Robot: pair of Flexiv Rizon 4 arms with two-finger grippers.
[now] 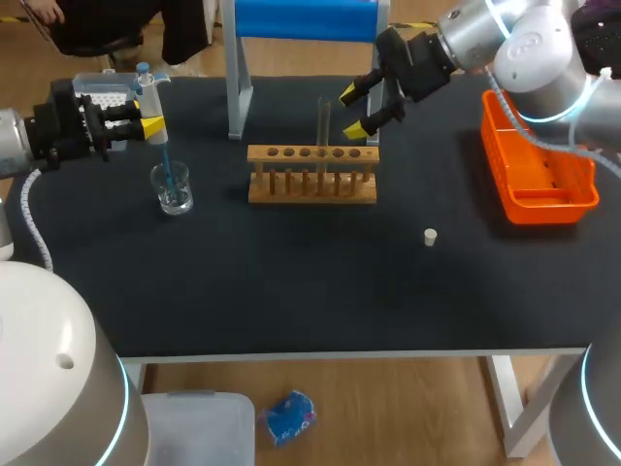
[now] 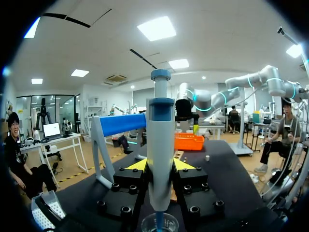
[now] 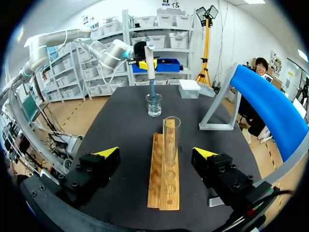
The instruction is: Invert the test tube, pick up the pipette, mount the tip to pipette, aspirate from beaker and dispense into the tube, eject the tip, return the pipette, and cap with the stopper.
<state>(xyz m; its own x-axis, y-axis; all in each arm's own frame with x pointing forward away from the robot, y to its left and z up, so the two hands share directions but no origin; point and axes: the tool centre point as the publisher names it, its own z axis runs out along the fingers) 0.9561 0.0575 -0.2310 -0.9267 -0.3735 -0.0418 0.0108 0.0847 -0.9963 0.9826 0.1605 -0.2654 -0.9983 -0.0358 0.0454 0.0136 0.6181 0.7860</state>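
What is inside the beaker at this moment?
The blue tip of the pipette, held by the left gripper, reaches down into the beaker. Whether there is liquid, and how much, cannot be told through the clear glass.

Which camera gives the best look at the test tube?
Right wrist view: the test tube stands upright in the wooden rack, close and unobstructed. Head view shows it small and faint; in the left wrist view I cannot find it.

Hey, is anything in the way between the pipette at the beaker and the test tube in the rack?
Nothing visible. Only bare table lies between the pipette and the test tube. The blue stand sits behind that line; the open right gripper is on the tube's far side.
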